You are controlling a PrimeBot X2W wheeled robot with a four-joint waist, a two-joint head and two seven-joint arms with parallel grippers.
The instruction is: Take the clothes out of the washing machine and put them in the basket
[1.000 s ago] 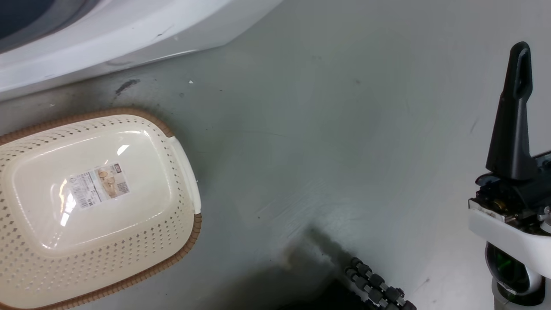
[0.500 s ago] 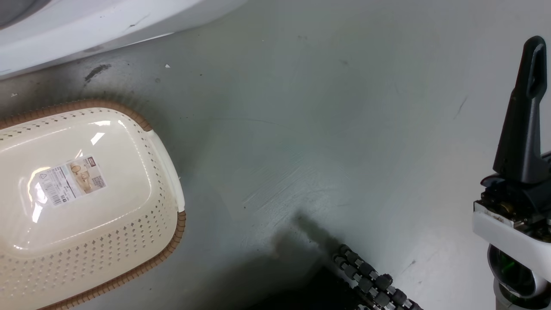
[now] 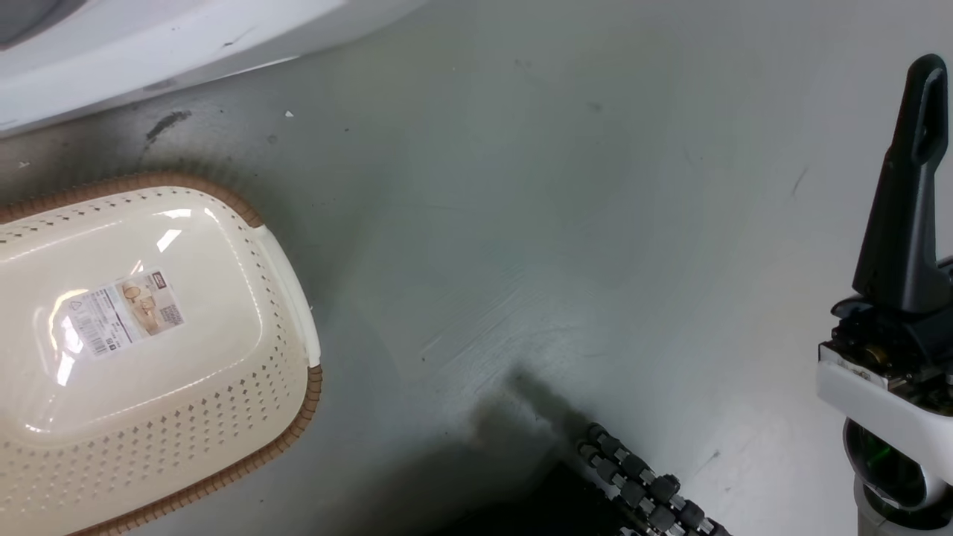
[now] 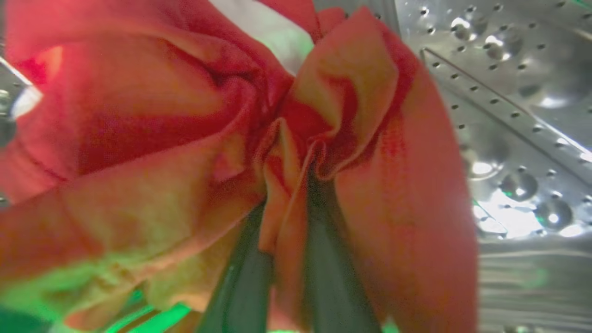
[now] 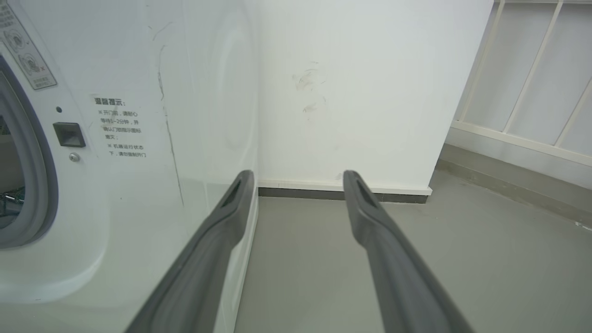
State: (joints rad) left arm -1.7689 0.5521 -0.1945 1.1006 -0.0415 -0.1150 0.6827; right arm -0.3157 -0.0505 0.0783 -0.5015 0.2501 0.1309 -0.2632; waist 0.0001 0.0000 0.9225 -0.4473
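Note:
Bright red clothes point(image 4: 152, 138) with a white panel bunch up close to the left wrist camera. My left gripper point(image 4: 289, 185) is shut on a fold of them, its fingertips buried in the fabric, inside the perforated steel drum point(image 4: 518, 115) of the washing machine point(image 5: 138, 208). The cream basket point(image 3: 246, 417) with a brown rim sits on the floor at the head view's left, its base label uncovered. My right gripper point(image 5: 297, 180) stands open in the air beside the machine's front, holding nothing; in the head view the right gripper point(image 3: 919, 97) rises edge-on at the right.
The washing machine's white lower edge point(image 3: 149, 52) crosses the head view's top left, just behind the basket. Grey floor point(image 3: 558, 223) stretches between basket and right arm. A black cable chain point(image 3: 648, 491) lies at the bottom. A white wall point(image 5: 360, 92) stands right of the machine.
The head camera has turned, sliding the basket and the machine's edge left and up in the picture. Over the last half second my right gripper has moved slightly.

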